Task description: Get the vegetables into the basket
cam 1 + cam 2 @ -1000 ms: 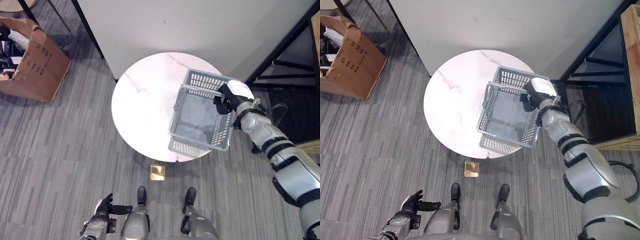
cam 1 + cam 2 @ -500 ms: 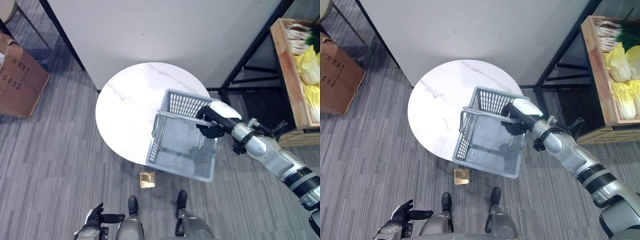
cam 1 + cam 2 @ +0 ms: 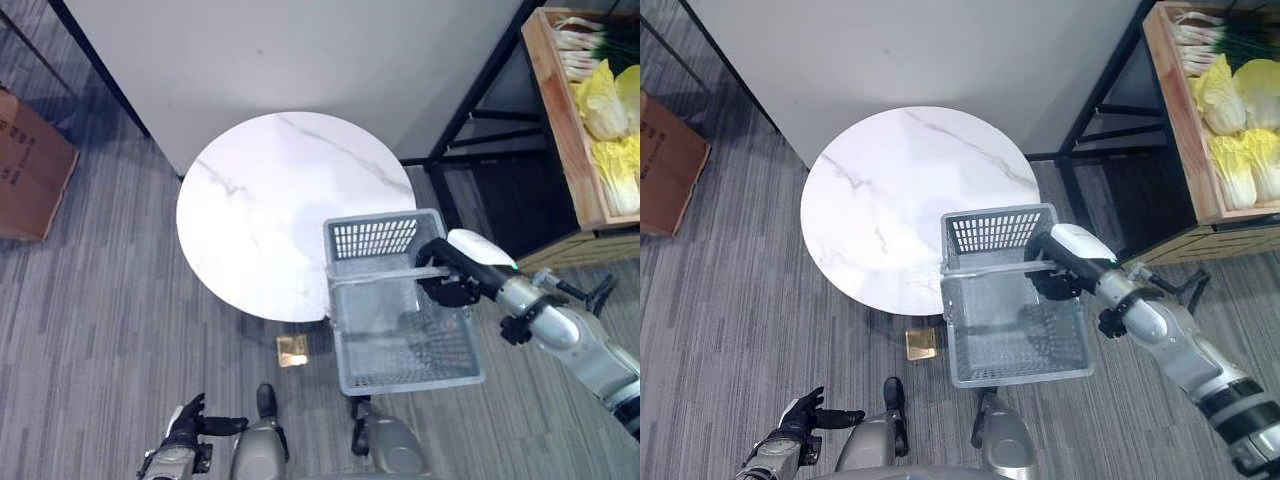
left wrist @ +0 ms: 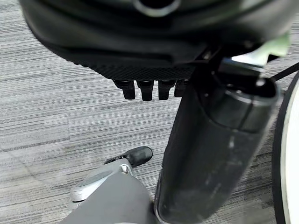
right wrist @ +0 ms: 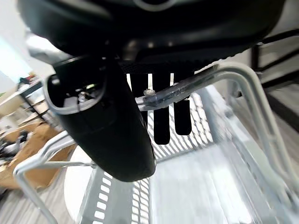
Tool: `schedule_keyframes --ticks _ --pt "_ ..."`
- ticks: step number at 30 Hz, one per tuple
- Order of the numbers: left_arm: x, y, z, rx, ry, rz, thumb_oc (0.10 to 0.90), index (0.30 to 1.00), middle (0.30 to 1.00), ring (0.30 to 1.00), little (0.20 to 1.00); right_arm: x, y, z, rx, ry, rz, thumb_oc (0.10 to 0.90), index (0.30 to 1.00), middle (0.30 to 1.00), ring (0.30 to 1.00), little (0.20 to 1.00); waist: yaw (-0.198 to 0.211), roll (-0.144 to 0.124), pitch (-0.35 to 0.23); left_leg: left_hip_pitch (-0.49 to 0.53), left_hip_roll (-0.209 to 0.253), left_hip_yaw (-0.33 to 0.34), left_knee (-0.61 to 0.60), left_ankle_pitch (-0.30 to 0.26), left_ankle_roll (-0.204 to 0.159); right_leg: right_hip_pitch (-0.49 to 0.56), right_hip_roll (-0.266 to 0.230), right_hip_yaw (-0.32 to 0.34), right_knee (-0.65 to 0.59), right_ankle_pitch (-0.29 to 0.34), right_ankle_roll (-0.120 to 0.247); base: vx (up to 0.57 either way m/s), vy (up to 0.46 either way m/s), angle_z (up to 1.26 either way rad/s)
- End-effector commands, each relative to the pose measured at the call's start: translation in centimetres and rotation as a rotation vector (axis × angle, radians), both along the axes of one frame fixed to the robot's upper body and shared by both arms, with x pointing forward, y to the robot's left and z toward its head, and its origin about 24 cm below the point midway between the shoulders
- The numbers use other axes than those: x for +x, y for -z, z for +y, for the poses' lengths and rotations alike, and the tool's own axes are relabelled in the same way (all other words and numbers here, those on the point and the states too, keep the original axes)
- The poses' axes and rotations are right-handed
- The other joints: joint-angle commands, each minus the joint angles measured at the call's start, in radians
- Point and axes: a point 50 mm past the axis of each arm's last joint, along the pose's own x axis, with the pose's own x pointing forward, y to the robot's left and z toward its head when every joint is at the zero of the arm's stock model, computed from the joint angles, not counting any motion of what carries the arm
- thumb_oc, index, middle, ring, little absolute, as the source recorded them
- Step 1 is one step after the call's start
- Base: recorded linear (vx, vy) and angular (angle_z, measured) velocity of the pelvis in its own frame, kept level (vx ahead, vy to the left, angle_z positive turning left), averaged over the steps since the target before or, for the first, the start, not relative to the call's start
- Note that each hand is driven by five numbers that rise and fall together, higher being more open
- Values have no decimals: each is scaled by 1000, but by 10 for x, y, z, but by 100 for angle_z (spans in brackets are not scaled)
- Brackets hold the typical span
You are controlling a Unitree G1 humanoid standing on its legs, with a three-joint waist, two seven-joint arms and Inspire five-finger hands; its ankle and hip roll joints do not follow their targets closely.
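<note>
My right hand (image 3: 452,277) is shut on the metal handle (image 3: 380,276) of an empty grey plastic basket (image 3: 372,238). The basket hangs level off the table's near right edge, above the floor. In the right wrist view the fingers (image 5: 161,116) curl round the handle bar (image 5: 196,81), with the basket's bare bottom (image 5: 187,186) below. The vegetables, pale yellow cabbages (image 3: 1218,88) and green onions (image 3: 1185,35), lie in a wooden crate (image 3: 1175,130) at the far right, well apart from the basket. My left hand (image 3: 186,438) is at my side, a little above table height, open and holding nothing.
A round white marble table (image 3: 260,200) stands in the middle, against a white panel (image 3: 300,50). A black metal frame (image 3: 470,100) stands between the table and the crate. A cardboard box (image 3: 25,170) sits at the left. A small brown square (image 3: 292,350) lies on the carpet.
The camera has swung to the right, bringing the crate into view. My right hand has carried the basket off the table top, toward me and past the table's near right edge.
</note>
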Motion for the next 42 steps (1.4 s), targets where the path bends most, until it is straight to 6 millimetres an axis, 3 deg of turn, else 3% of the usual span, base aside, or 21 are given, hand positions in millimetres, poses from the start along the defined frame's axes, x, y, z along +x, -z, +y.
schedule_keyframes --ticks 1,3,4,5,9,10,13,16,17,19,20,29,32,33,35,36,37,39,40,41,42 --pt "-32 2 21 72 45 123 900 1000 1000 1000 1000 2 -78 22 91 -151 -367 400 300 300 300 300 -9 -56 -66 -48 57 6 152 -78 -25 -20 -106 79 117 -51 113 1 63 -19" --pt "-33 2 22 78 52 126 900 1000 1000 1000 1000 0 -77 19 98 -133 -373 400 300 300 300 300 -18 -59 -64 -40 59 22 163 -89 -20 -21 -106 96 114 -37 120 -28 144 -30" --pt "-32 1 23 78 43 112 900 1000 1000 1000 1000 -6 -72 10 104 -90 -373 400 300 300 300 300 -42 -66 -62 -22 43 66 165 -111 -4 -29 -120 136 91 25 147 -59 216 -40" --pt "-32 1 23 79 44 112 900 1000 1000 1000 1000 -6 -72 10 105 -89 -373 400 300 300 300 300 -42 -69 -65 -24 40 67 161 -105 -3 -33 -123 138 89 29 147 -81 234 -52" --pt "-21 -3 23 89 66 75 900 1000 1000 1000 1000 -9 -70 3 112 -41 -395 400 300 300 300 300 -82 -67 -57 -12 21 152 132 -103 10 -85 -158 176 39 181 181 -104 143 -50" --pt "-20 -4 24 94 70 69 900 1000 1000 1000 1000 -9 -70 3 116 -35 -398 400 300 300 300 300 -77 -63 -55 -9 29 169 130 -100 14 -90 -164 145 41 166 173 -169 200 -106" --pt "-24 -4 26 93 87 73 900 1000 1000 1000 1000 -9 -69 0 103 -28 -390 400 300 300 300 300 -38 -36 -65 28 52 260 68 -91 19 -41 -176 -66 132 42 152 -127 255 -131" --pt "-34 -3 30 88 53 85 900 1000 1000 1000 1000 -7 -67 2 105 -34 -386 400 300 300 300 300 -2 -37 -82 52 43 340 28 -70 30 12 -180 -156 211 -17 135 -180 147 -112" --pt "-37 -1 27 73 45 88 900 1000 1000 1000 1000 -5 -68 8 126 -52 -395 400 300 300 300 300 11 -39 -95 69 45 413 11 -57 34 39 -165 -190 257 -55 125 -125 104 -163" --pt "-39 -1 28 72 39 92 900 1000 1000 1000 1000 -5 -67 9 136 -54 -393 400 300 300 300 300 17 -43 -99 78 45 430 8 -56 31 51 -155 -202 241 -74 117 -33 -32 -146" --pt "-42 1 25 61 37 101 900 1000 1000 1000 1000 -7 -68 10 137 -65 -396 400 300 300 300 300 21 -44 -102 83 61 466 27 -49 22 65 -146 -252 197 -89 108 -13 -122 -95" --pt "-37 5 12 33 64 103 900 1000 1000 1000 1000 -21 -68 -4 112 -17 -392 400 300 300 300 300 -18 -8 -99 78 157 490 78 14 -42 73 -78 -225 157 -155 62 -2 -179 -24" --pt "-35 6 8 27 60 92 900 1000 1000 1000 1000 -26 -64 -14 96 25 -387 400 300 300 300 300 -29 7 -100 74 187 474 79 65 -75 89 -49 -207 138 -176 45 15 -205 -11" --pt "-32 6 6 24 64 78 900 1000 1000 1000 1000 -28 -65 -16 81 33 -394 400 300 300 300 300 -26 17 -98 66 205 449 83 116 -100 97 -28 -198 127 -181 31 45 -247 -10" --pt "-27 4 6 24 59 54 900 1000 1000 1000 1000 -31 -67 -21 48 46 -398 400 300 300 300 300 -28 18 -96 57 226 399 117 140 -122 106 -1 -170 114 -189 14 45 -206 -12" --pt "-22 3 4 17 60 24 900 1000 1000 1000 1000 -31 -67 -23 31 55 -401 400 300 300 300 300 -18 18 -89 40 212 327 141 143 -120 109 7 -153 111 -194 8 -65 -96 -28" --pt "-18 2 0 8 54 -2 900 1000 1000 1000 1000 -29 -68 -25 25 58 -406 400 300 300 300 300 -1 18 -78 1 145 208 119 135 -78 101 6 -136 100 -177 0 -94 -43 -50" --pt "-16 2 -3 2 49 -13 900 1000 1000 1000 1000 -27 -67 -26 22 62 -404 400 300 300 300 300 11 11 -72 -28 78 81 42 82 -52 102 5 -88 89 -168 10 3 15 -65" --pt "-13 2 -4 -1 50 -26 900 1000 1000 1000 1000 -26 -66 -27 24 68 -401 400 300 300 300 300 17 15 -76 -43 65 -8 -27 106 -51 96 10 -48 92 -160 19 92 32 -76" --pt "-13 1 -4 0 50 -27 900 1000 1000 1000 1000 -26 -66 -27 24 69 -402 400 300 300 300 300 16 15 -78 -46 64 -8 -30 111 -50 93 10 -49 90 -157 19 123 45 -85" --pt "-12 1 -4 3 49 -34 900 1000 1000 1000 1000 -26 -67 -28 22 73 -409 400 300 300 300 300 23 15 -81 -64 53 -66 -52 125 -50 92 11 -29 88 -156 23 109 44 -94"
